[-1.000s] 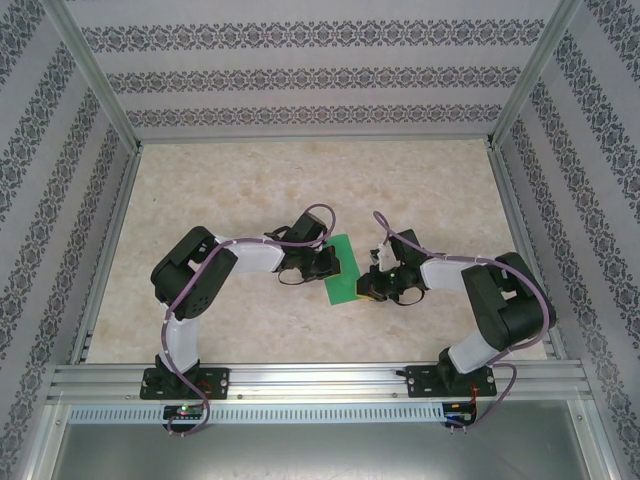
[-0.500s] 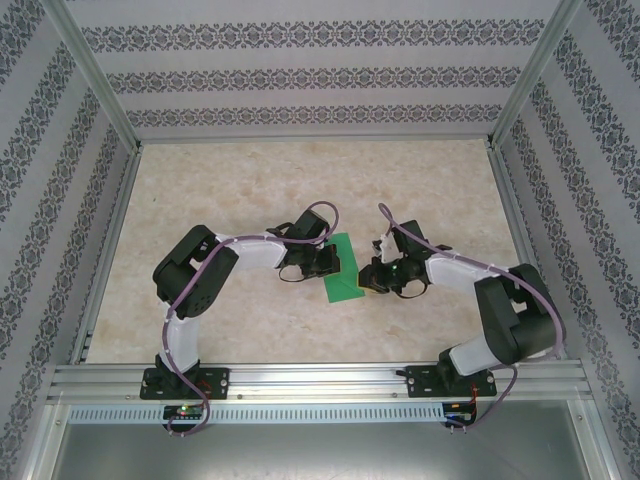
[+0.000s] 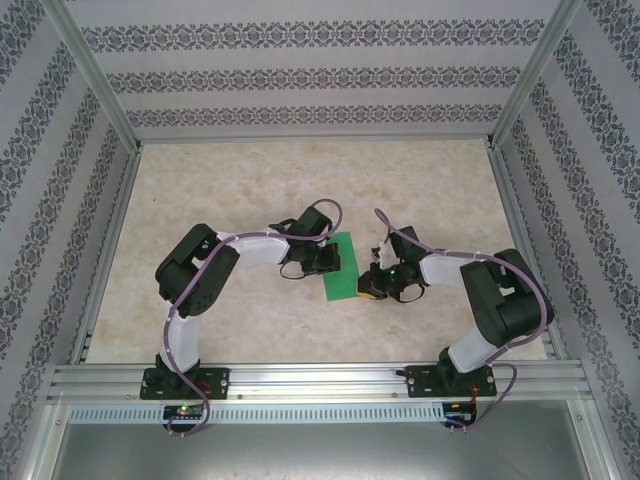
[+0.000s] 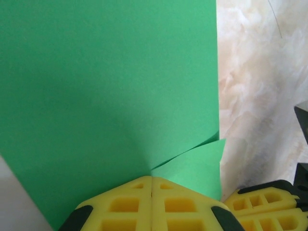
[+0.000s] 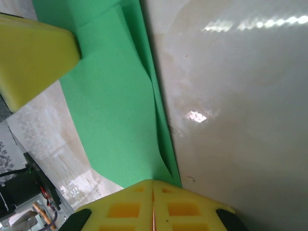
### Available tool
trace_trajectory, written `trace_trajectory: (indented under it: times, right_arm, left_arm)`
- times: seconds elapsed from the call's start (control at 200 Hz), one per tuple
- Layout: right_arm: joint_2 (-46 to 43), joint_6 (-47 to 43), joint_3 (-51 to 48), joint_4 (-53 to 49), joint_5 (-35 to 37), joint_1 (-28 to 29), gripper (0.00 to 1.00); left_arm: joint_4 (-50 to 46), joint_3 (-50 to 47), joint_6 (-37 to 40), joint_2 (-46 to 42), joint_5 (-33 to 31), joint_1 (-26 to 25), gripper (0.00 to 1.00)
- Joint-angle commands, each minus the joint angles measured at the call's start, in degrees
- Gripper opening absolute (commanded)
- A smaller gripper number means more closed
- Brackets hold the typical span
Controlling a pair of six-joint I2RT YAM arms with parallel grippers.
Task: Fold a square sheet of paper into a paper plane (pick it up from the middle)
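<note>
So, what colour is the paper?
The paper is plain bright green, clearest in the left wrist view.

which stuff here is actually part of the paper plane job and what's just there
Job:
- green paper, already folded over
- left hand, shut, tips at the paper
- right hand, shut, tips at the paper

Just there:
- table
- patterned walls
- aluminium frame

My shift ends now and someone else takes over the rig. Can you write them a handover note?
Left pincer: shut on the green paper, near the middle of its width.
Right pincer: shut on the paper's right edge, nearer the bases.
Paper: mid-table, between both pincers, a narrow strip with overlapping layers.
Done: a first fold, it seems.
Left: nose and wing folds; no dart shape yet.
</note>
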Motion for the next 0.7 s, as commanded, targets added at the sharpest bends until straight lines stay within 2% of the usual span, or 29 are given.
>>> trace_trajectory:
  times: [0.0,0.155,0.23,0.415,0.55,0.694]
  right_arm:
    - [0.23,6.51,-3.55,3.76,5.36,3.39,0.08]
    - [0.34,11.64,-4.97,8.53,7.65,4.21,0.08]
    - [0.02,13.15,-5.32,10.08,8.23,4.34,0.08]
    - [0.43,14.15,-4.59,10.62,8.5,5.32,0.08]
    - [1.3,14.63,-4.58,11.45,8.59,5.49,0.08]
    - [1.84,14.79,-4.25,11.6,8.68,5.61,0.08]
  left_arm:
    - [-3.9,2.36,2.33,-2.13,-3.33,0.22,0.14]
    - [-1.1,0.59,-0.71,-5.87,-1.66,0.16,0.22]
    - [1.17,-1.79,-3.17,-7.57,-0.1,0.07,0.22]
    - [6.76,-6.59,-7.51,-10.54,1.36,-2.14,0.12]
    - [9.54,-7.27,-10.05,-8.98,0.84,-4.72,0.04]
    - [12.77,-8.46,-13.01,-6.3,0.0,-6.29,0.0]
